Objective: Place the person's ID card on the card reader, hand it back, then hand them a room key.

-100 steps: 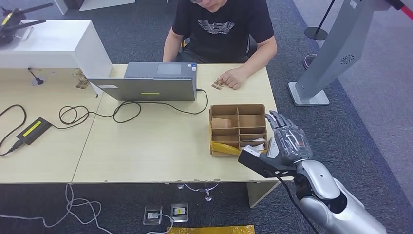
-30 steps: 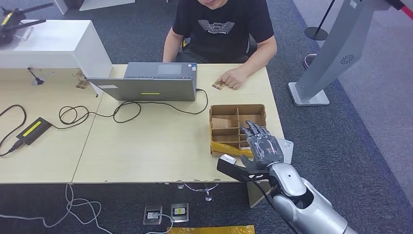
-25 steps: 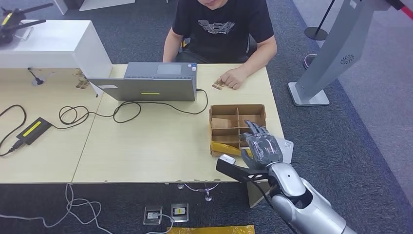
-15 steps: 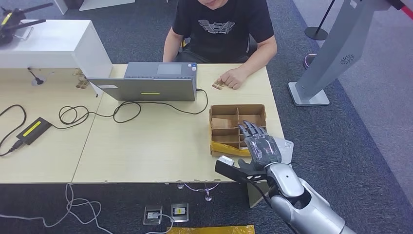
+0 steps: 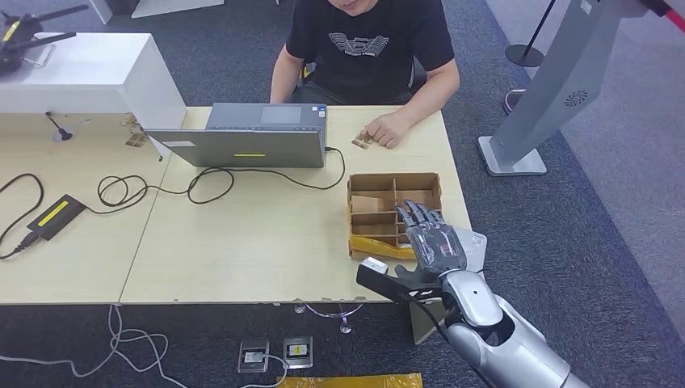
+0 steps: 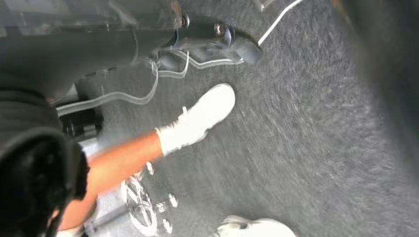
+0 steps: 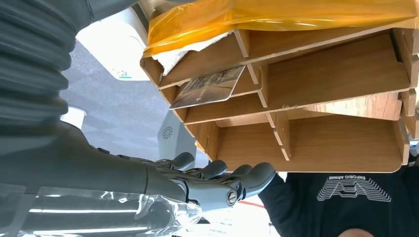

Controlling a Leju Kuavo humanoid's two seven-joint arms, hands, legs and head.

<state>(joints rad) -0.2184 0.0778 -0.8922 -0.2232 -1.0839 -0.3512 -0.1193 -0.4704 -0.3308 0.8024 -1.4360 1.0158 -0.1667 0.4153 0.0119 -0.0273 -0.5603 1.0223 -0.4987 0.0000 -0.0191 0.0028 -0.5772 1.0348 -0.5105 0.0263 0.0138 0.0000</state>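
Left to right: laptop (image 5: 249,136) w/ the person's hand (image 5: 386,129) on small cards (image 5: 361,141) beside it, then the wooden divider box (image 5: 395,212) holding a key card (image 7: 207,87). Right hand (image 5: 434,242) hovers over the box, fingers spread, holding nothing (left hand's state, can't tell). Looks like the key pickup isn't done yet.

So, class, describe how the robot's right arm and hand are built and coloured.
The right arm is glossy silver with rounded shells and a black cable beside it. The right hand is dark grey metal, with a grey ribbed cover behind it and a black camera bracket at the wrist.
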